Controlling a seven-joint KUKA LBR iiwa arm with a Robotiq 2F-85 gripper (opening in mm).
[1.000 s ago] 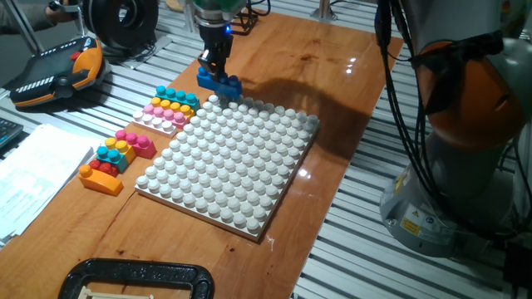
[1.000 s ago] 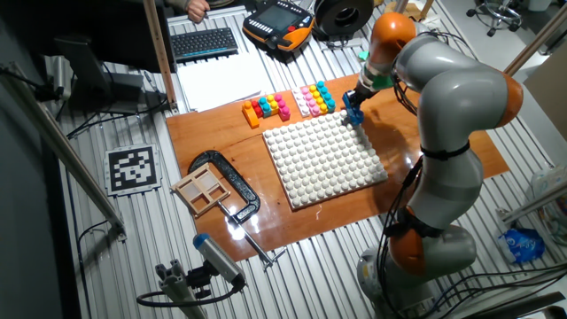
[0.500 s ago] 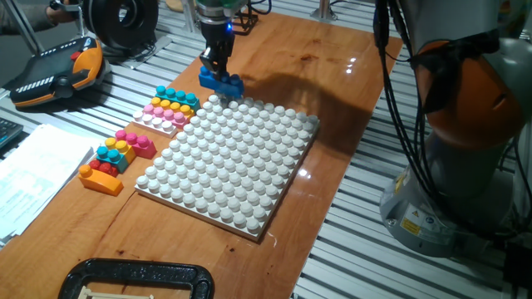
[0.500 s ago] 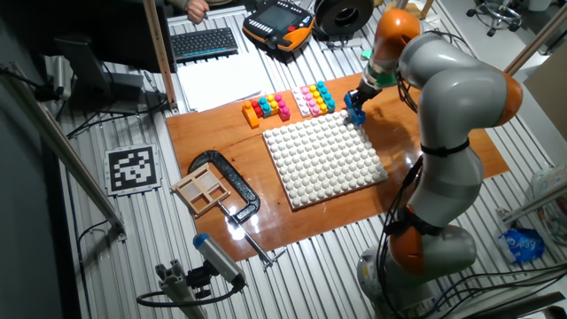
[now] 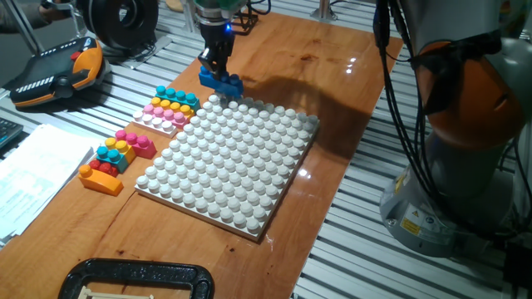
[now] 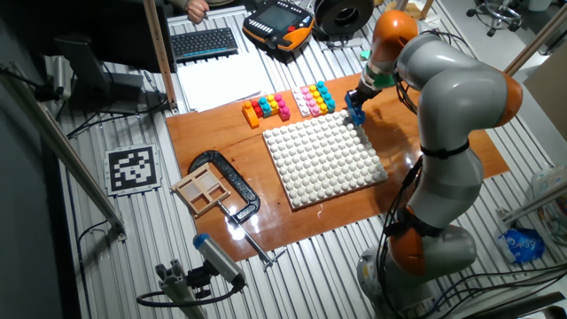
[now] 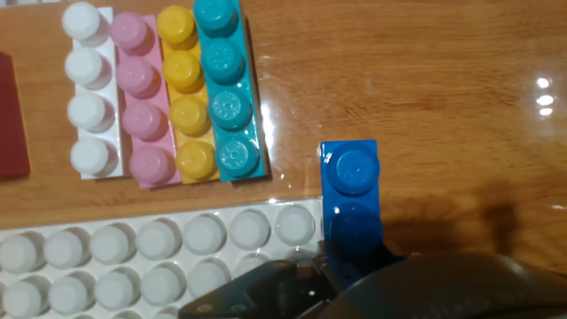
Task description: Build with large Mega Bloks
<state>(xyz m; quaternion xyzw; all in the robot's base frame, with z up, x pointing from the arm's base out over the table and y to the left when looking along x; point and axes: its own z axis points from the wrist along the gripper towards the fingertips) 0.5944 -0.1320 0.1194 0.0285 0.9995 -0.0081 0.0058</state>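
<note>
My gripper [image 5: 217, 70] is shut on a dark blue Mega Blok [image 5: 220, 81] and holds it just above the table, off the far corner of the white studded baseplate [image 5: 229, 162]. It shows in the other fixed view [image 6: 355, 113] and in the hand view [image 7: 352, 197], where the blok juts out beyond the baseplate's edge [image 7: 159, 244]. A row of white, pink, yellow and cyan bloks [image 7: 164, 93] lies side by side left of it, also in the one fixed view [image 5: 170, 108].
A small stack of cyan, pink, yellow, red and orange bloks [image 5: 114, 158] sits left of the baseplate. A black clamp [image 5: 133, 278] lies at the near table edge. A teach pendant [image 5: 58, 71] and papers [image 5: 33, 178] lie off the table's left.
The gripper with the dark blue blok has barely moved; nothing else moved.
</note>
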